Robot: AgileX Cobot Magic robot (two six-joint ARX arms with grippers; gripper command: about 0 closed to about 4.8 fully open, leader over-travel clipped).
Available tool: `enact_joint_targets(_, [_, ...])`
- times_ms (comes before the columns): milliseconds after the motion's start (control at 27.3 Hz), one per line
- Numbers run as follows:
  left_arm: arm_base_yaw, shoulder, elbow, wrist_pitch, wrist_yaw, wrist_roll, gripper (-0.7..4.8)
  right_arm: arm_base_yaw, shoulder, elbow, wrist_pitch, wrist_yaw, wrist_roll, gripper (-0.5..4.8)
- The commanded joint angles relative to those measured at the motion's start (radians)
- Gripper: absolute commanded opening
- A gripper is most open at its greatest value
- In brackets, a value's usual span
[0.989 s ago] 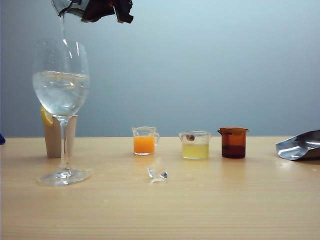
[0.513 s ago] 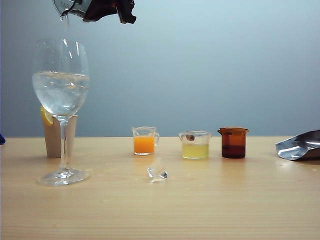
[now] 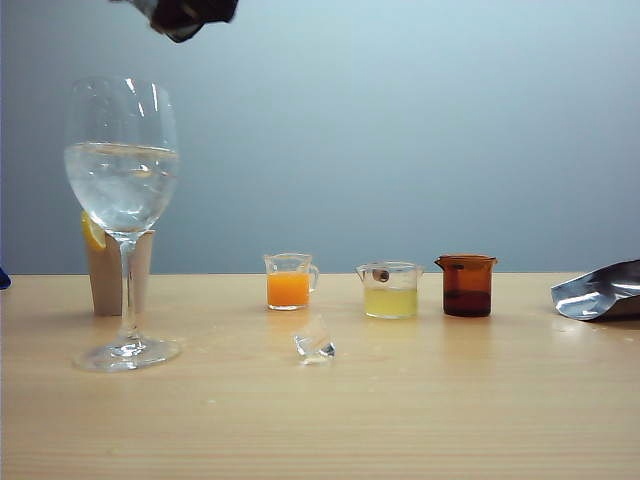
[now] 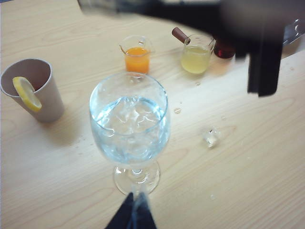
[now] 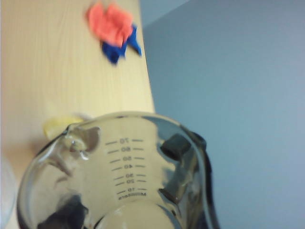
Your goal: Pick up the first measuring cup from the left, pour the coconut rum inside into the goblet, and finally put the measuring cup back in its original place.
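Right gripper [image 3: 185,15], high above the goblet [image 3: 122,200] at the scene's left, is closed on the measuring cup [image 5: 119,176], which looks drained. Nearest the camera, a clear ice-like chunk [image 3: 315,342] lies on the table [image 3: 400,420]. To its left, the goblet stands holding the coconut rum [image 3: 122,185], roughly half full, just in front of a paper cup [image 3: 105,275] with a lemon slice. Farther back sit the orange cup [image 3: 289,281], the yellow cup [image 3: 390,290] and the amber cup [image 3: 467,285]. Left gripper [image 4: 133,217] hangs well above the table, closed and empty. Pouring appears complete; returning the cup to its place at the left of the row remains.
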Motion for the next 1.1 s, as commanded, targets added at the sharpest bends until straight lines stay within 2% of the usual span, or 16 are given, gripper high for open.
enact_joint_targets(37, [0.000,-0.002,0.005,0.010,0.002,0.008,-0.06,-0.082,-0.003,0.002,0.077,-0.139,0.355,0.13])
enact_joint_targets(147, [0.000,-0.002,0.005,0.070,0.032,0.008,-0.06,-0.198,0.036,0.002,0.193,-0.304,0.681,0.13])
enact_joint_targets(220, [0.000,-0.002,0.005,0.134,0.075,0.008,-0.06,-0.237,0.082,0.002,0.278,-0.340,0.785,0.13])
enact_joint_targets(366, [0.000,-0.002,0.006,0.219,0.117,0.013,-0.06,-0.250,0.186,0.002,0.377,-0.336,0.896,0.13])
enact_joint_targets(513, [0.000,-0.002,0.005,0.214,0.117,0.042,-0.06,-0.245,0.268,0.002,0.381,-0.337,0.937,0.13])
enact_joint_targets(806, [0.000,-0.002,0.005,0.212,0.117,0.072,-0.06,-0.219,0.423,0.001,0.563,-0.352,1.004,0.13])
enact_joint_targets(1099, [0.000,-0.002,0.005,0.205,0.114,0.072,-0.06,-0.201,0.438,-0.047,0.602,-0.303,1.004,0.13])
